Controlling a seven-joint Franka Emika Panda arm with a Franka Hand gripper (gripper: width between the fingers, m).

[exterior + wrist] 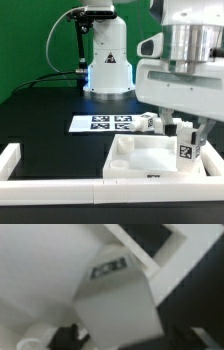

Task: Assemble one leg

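Observation:
My gripper (pixel 185 132) is opening around a white leg (pixel 186 152) with a black-and-white tag. The leg stands upright over the right side of the large white tray-like part (pixel 128 163). In the wrist view the leg (pixel 115 297) fills the middle and runs out from between my dark fingers (pixel 68 336), with its tag blurred. The tray-like part (pixel 35 274) lies behind it. Whether the leg's lower end touches the part is hidden. A second small white leg (pixel 150 123) lies just behind the tray-like part.
The marker board (pixel 105 123) lies flat behind the tray-like part. The robot base (pixel 108 65) stands at the back. A low white wall (pixel 50 188) runs along the front and up the exterior view's left side.

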